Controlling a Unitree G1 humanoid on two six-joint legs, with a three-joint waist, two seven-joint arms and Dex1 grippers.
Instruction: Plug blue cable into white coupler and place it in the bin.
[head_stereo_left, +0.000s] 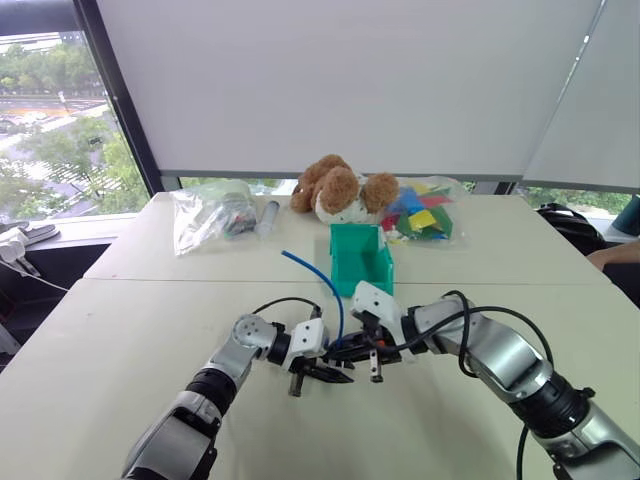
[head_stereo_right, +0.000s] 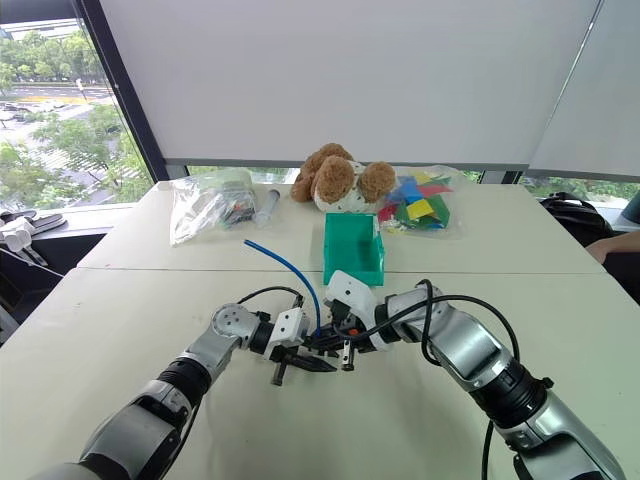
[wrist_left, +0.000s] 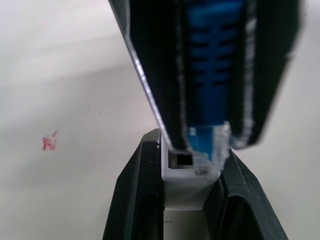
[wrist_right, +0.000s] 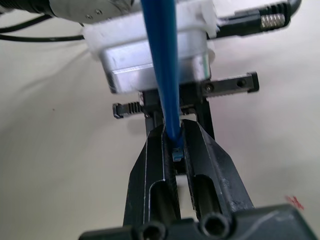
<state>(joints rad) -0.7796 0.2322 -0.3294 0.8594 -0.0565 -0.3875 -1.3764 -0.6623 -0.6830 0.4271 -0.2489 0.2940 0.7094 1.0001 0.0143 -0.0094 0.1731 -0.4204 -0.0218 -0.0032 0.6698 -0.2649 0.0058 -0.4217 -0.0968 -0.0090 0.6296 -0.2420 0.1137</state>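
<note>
Meeting over the near middle of the table (head_stereo_left: 120, 330), at about 6 o'clock from the bin: left gripper (wrist_left: 192, 172) pinching the white coupler (wrist_left: 186, 182) between its black fingers, right gripper (wrist_right: 174, 150) pressed tight around the blue cable (head_stereo_left: 322, 285) just behind its plug, plug tip at the coupler's socket. Rising from the grippers toward 11 o'clock, the cable's free end curving up off the tabletop. Beyond, toward 12 o'clock, the teal bin (head_stereo_left: 345, 262), open and upright. Farther back along the window edge: a plush bear (head_stereo_left: 338, 188) at 12, a clear bag (head_stereo_left: 205, 213) at 10, a bag of coloured pieces (head_stereo_left: 425, 215) at 1
</note>
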